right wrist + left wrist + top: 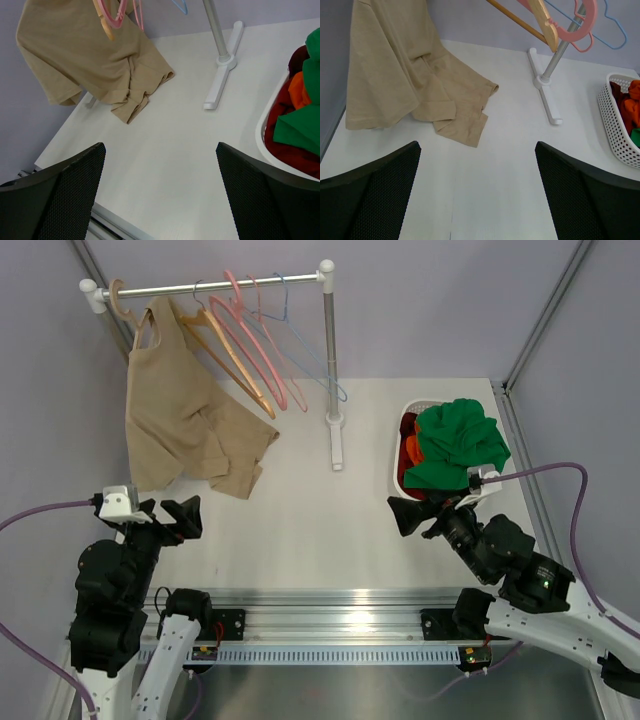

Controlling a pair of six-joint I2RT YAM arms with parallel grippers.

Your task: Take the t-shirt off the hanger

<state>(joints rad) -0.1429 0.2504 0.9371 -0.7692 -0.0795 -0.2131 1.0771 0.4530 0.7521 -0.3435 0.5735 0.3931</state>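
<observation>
Task not begun, by the look of it. The t-shirt (185, 420) hangs on the hanger (120, 302) at the far-left end of the rail (220, 285). Its shoulders are up on the hanger's arms and its lower half is slumped onto the table (320, 540) in loose folds. All of the removal is left to do.

Left pincer (172, 522) stands wide and holds nothing, high over the near-left of the table and well apart from the shirt. Right pincer (425, 518) is likewise wide and empty, just beside the basket (398, 465).

Materials:
- Shirt is soft tan knit, matte and floppy, with a scooped neck; the hem is doubled over where it lies.
- Hanger is pale beige with thick arms and a rounded hook of the same colour, mostly hidden under the cloth.
- Neighbours on the rail are a darker wooden hanger (230, 355), a pink hanger (255, 335) and a thin blue wire hanger (300, 340), all bare.
- Rail is bright metal tube with white end caps, on a white foot.
- Basket is white perforated plastic, heaped with green cloth (460, 440) over red-orange cloth (412, 452).
- Table is smooth, white and faintly grained.
</observation>
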